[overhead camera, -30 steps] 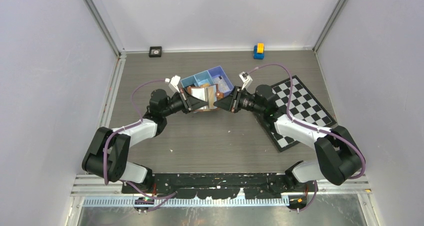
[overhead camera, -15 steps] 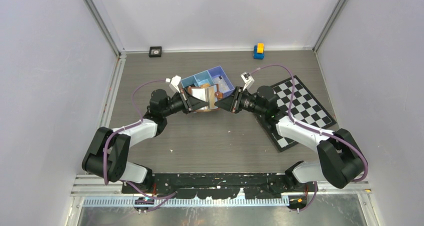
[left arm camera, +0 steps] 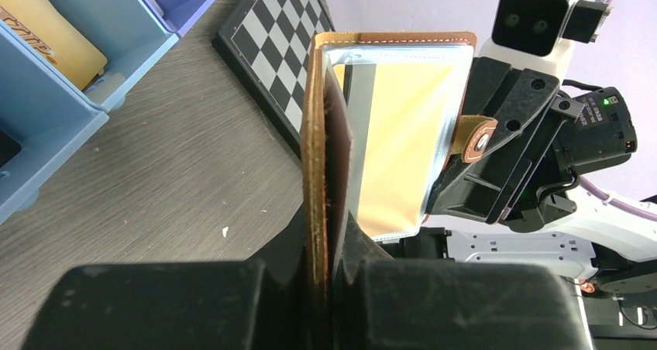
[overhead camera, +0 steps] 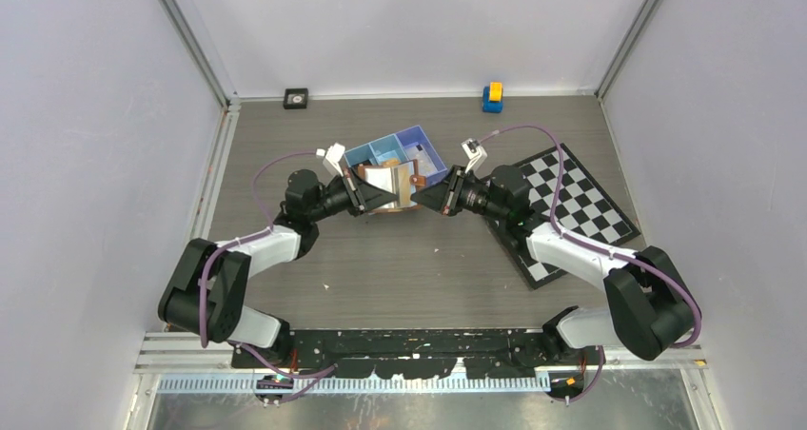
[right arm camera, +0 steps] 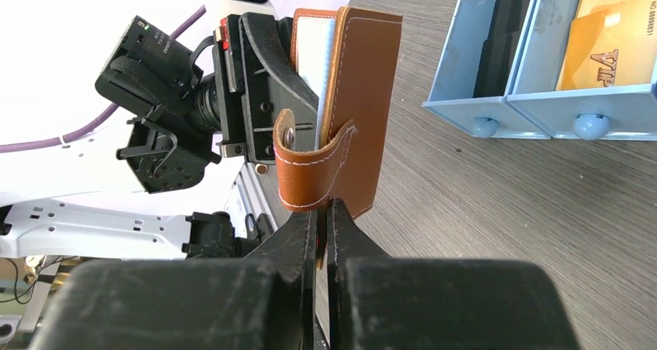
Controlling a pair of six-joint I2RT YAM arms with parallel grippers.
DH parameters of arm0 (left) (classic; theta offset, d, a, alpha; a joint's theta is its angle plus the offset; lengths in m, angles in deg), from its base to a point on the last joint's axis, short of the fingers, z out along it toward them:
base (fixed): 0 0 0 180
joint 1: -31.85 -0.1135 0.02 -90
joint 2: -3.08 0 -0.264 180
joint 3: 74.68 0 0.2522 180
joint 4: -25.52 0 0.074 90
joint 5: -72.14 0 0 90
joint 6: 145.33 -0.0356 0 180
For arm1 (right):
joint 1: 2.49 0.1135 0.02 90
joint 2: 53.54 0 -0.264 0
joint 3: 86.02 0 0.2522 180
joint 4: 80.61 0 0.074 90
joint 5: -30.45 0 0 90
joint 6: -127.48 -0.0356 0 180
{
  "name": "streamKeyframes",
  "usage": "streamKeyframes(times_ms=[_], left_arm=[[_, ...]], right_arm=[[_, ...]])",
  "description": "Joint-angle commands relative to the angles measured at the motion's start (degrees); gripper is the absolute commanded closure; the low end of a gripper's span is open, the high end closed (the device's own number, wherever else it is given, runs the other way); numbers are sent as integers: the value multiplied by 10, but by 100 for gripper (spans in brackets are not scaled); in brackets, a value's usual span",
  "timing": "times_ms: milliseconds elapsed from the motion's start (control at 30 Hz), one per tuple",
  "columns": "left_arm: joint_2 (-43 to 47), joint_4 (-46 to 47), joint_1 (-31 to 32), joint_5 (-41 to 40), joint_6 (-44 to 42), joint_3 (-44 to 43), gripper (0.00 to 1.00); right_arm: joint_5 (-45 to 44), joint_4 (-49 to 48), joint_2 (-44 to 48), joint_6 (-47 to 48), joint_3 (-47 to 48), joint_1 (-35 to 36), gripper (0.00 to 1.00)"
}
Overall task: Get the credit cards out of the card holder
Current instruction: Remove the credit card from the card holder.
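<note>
Closest in first: left fingers [left arm camera: 358,245] are clamped on the near side of the card holder [left arm camera: 314,133]. The brown leather runs right down btw them, no gap. Right fingers [right arm camera: 352,238] are pinched nearly flat too, on the edge of the outer flap just under the strap [right arm camera: 310,172], afaict. So both arms have it, one from each side, held up off the bench [overhead camera: 400,259] just on the near side of the blue tray [right arm camera: 463,94].

The bit that matters imo: the holder's long axis runs across the line btw the two arms, so it lies crosswise to each set of fingers. It's partly open, covers fanned apart. A yellow card [left arm camera: 395,133] sits in a clear sleeve on the inside, its far side reaching toward the right arm. Neither set of fingers is free tho, so one has to let go before anything gets pulled. Right arm looks nearer the sleeve, so prob that one. Can't tell which end of the sleeve is open.

Views: only the left wrist cam shows that card clearly. Right wrist just gets the brown outside, the strap + a white sliver btw the covers. Top cam shows the arms meeting nose to nose, but the holder's too small there for detail.

Further back: the tray has orange cards [right arm camera: 612,40] in one compartment and a black thing [right arm camera: 503,40] in the next. Chequered board [overhead camera: 571,197] lies off to the right, partly under the right arm.
</note>
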State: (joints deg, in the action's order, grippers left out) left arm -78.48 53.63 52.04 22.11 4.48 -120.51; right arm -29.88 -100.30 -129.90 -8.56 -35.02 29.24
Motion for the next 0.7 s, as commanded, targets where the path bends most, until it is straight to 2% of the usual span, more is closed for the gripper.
streamKeyframes(times_ms=[0,233,333,467,667], left_arm=[[-11,96,4,32,29,-8,100],[-36,181,8,59,74,-7,100],[-39,200,8,63,84,-6,100],[-35,201,9,63,83,-5,100],[-36,218,9,63,92,-2,100]], right_arm=[[-5,-7,18,5,19,2,100],[-31,55,5,18,39,-1,92],[-28,52,-2,12,39,-4,88],[12,-25,-11,-25,21,-13,86],[60,-177,-37,-121,-11,-42,92]])
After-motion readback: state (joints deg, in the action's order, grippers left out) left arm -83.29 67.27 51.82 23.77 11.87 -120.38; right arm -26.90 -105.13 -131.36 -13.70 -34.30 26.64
